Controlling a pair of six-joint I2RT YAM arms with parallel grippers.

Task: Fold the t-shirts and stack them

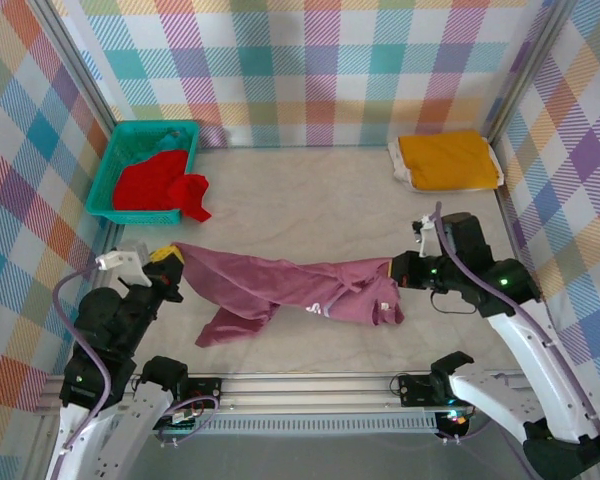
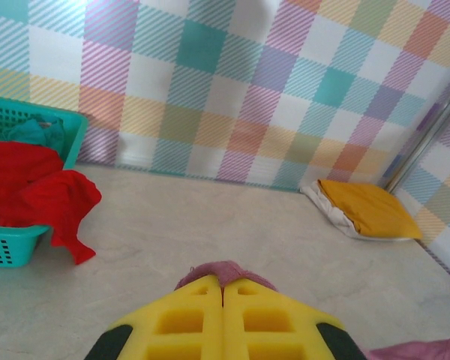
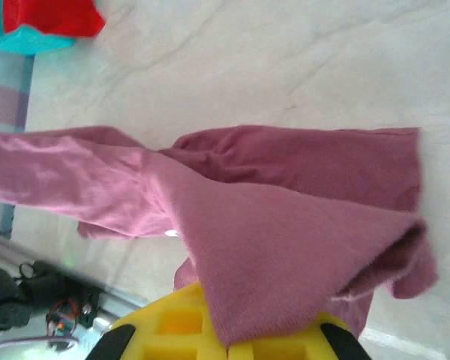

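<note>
Item: soft maroon cotton t-shirt (image 1: 300, 290), bunched across the near half of the pale table (image 1: 310, 200), strung between left gripper (image 2: 223, 286) and right gripper (image 1: 392, 270), each closed tight on its fabric. We judge it light, limp and unbreakable; take hold at the hem corners or shoulders.
</note>
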